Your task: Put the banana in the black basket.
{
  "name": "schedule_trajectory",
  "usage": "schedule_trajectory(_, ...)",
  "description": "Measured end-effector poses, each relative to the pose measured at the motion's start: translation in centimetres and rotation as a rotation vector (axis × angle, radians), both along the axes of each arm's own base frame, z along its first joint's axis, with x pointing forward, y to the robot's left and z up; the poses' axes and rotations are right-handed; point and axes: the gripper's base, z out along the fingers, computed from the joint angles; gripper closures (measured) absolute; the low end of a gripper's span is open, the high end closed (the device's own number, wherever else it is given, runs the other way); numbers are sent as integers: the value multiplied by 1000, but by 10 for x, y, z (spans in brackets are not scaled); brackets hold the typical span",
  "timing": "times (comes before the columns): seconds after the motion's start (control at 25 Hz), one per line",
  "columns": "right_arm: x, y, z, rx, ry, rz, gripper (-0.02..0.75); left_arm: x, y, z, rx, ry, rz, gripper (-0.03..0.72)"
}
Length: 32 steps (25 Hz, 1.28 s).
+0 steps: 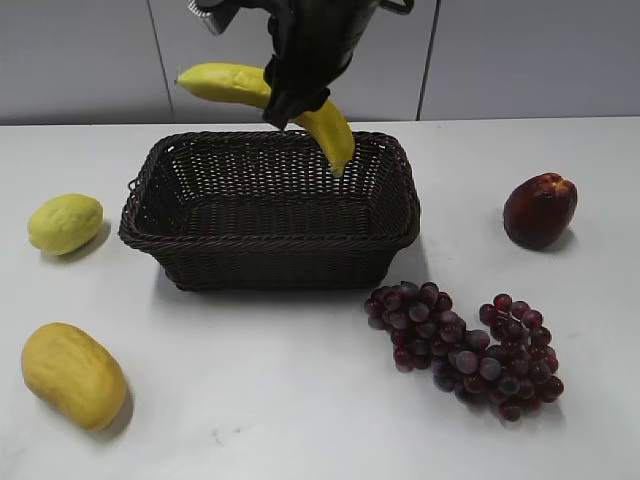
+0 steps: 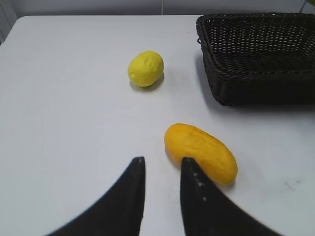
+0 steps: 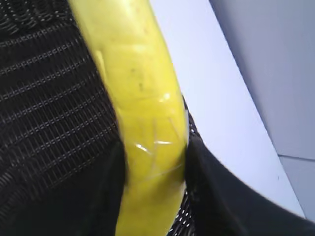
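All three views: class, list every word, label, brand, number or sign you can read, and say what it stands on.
None: no readable text shows in any view. The banana, held by the right gripper above the black basket, carries only creased clear tape, with no print. The lemon, mango and grapes are unmarked.

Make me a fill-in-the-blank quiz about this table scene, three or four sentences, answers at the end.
1. The right gripper holds the ____ above the basket.
2. The inside of the basket is ____.
3. The grapes lie on the table ____ the basket, not in it.
4. The left gripper hangs open near the ____, holding nothing.

Answers: banana; empty; outside; mango
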Motion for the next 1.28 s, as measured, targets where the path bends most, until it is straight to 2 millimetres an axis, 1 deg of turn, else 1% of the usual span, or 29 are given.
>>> schedule_trajectory(0.12, 3, 3, -8, -3, -5, 9, 416, 0, 0, 0, 0, 0, 0, 446)
schedule_trajectory(0.24, 8, 7, -29, -35, 20, 14, 416, 0, 0, 0, 0, 0, 0, 446)
schedule_trajectory(0.28, 9, 8, -34, -43, 28, 15, 402, 0, 0, 0, 0, 0, 0, 446)
schedule_trajectory(0.32, 10, 8, -39, -52, 34, 17, 380, 0, 0, 0, 0, 0, 0, 446)
schedule_trajectory(0.36, 10, 9, -43, -58, 38, 17, 337, 0, 0, 0, 0, 0, 0, 446)
schedule_trajectory(0.48, 11, 9, -43, -55, 29, 20, 187, 0, 0, 0, 0, 0, 0, 446)
schedule_trajectory(0.52, 12, 9, -43, -55, 27, 21, 154, 0, 0, 0, 0, 0, 0, 446)
schedule_trajectory(0.56, 12, 9, -43, -55, 27, 20, 136, 0, 0, 0, 0, 0, 0, 446)
schedule_trajectory(0.68, 11, 8, -42, -63, 45, 5, 120, 0, 0, 0, 0, 0, 0, 446)
schedule_trajectory(0.8, 8, 4, -32, -71, 75, -27, 119, 0, 0, 0, 0, 0, 0, 446)
schedule_trajectory(0.96, -4, -8, -1, -64, 104, -92, 124, 0, 0, 0, 0, 0, 0, 446)
schedule_trajectory(1.04, -13, -17, 16, -72, 131, -124, 127, 0, 0, 0, 0, 0, 0, 446)
schedule_trajectory(1.28, -36, -39, 54, -73, 189, -218, 149, 0, 0, 0, 0, 0, 0, 446)
